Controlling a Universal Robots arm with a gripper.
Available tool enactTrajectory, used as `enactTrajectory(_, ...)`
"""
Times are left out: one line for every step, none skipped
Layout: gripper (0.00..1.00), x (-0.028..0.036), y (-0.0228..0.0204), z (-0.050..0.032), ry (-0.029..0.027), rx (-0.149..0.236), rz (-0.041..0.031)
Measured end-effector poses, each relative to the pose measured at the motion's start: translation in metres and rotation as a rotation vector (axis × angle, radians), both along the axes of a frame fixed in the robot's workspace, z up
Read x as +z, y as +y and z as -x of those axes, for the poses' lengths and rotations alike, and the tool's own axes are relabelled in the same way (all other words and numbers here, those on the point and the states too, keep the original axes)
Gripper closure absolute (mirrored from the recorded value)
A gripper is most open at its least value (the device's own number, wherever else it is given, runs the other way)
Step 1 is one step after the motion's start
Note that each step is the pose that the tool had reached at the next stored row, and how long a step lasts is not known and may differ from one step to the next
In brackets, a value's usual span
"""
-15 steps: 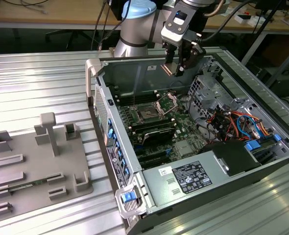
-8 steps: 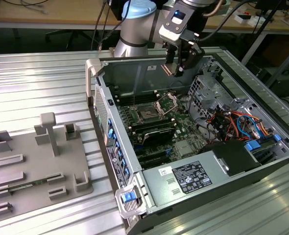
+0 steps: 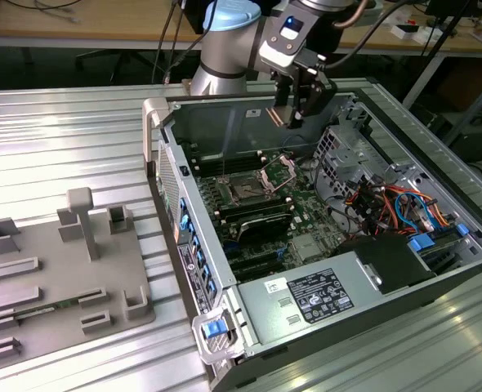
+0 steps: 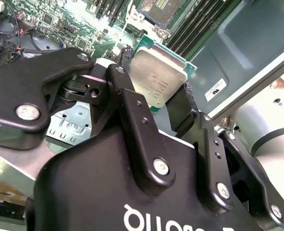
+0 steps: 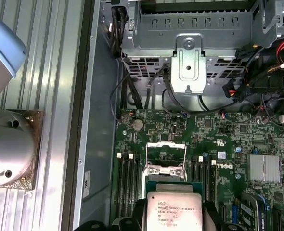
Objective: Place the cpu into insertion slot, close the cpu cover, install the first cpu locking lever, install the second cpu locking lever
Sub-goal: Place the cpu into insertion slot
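Note:
My gripper [image 3: 292, 119] hangs above the open computer case [image 3: 169, 175], over its far wall, shut on the cpu [image 3: 281, 117]. In both wrist views the cpu [image 4: 157, 77] [image 5: 173, 204] is a small square chip with a silvery metal top and green edge, clamped between the black fingers [image 4: 132, 110]. Below on the green motherboard lies the insertion slot [image 3: 247, 190] [image 4: 160, 8], uncovered. The cpu cover [image 3: 278, 169] [image 5: 166, 155], a thin metal frame, stands raised at the slot's far side. The cpu is well above the slot, apart from it.
A power supply [image 3: 319, 298] with a white label fills the case's near end. A drive cage [image 3: 347, 147] and coloured cables [image 3: 388, 204] sit on the exterior view's right. Memory slots [image 5: 127, 180] flank the socket. A grey fixture plate [image 3: 61, 286] lies on the table left of the case.

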State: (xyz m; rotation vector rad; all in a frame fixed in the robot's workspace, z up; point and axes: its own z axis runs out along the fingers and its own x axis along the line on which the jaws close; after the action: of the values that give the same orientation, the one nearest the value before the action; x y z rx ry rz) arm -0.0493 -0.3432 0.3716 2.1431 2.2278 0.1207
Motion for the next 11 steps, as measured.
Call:
enactTrajectory(0.45, 0.0, 0.0, 0.0006, 0.0, -0.003, 0.0)
enactTrajectory(0.45, 0.0, 0.0, 0.0012, 0.0, -0.006, 0.0001)
enactTrajectory(0.45, 0.0001, 0.0, 0.0018, 0.0, -0.009, 0.0001)
enactTrajectory(0.45, 0.0, 0.0, 0.0022, 0.0, -0.012, 0.0001)
enactTrajectory(0.45, 0.0, 0.0, 0.0026, 0.0001, -0.015, 0.0001)
enactTrajectory(0.45, 0.0001, 0.0, 0.0026, 0.0001, -0.015, 0.0001)
enactTrajectory(0.45, 0.0001, 0.0, 0.0027, 0.0001, -0.016, 0.0001)
enactTrajectory(0.45, 0.0, 0.0, 0.0028, 0.0001, -0.017, 0.0001)
enactTrajectory(0.45, 0.0, 0.0, 0.0028, 0.0, -0.017, 0.0)
enactTrajectory(0.45, 0.0, 0.0, 0.0028, 0.0, -0.017, 0.0)
enactTrajectory(0.45, 0.0, 0.0, 0.0028, 0.0, -0.017, 0.0001)
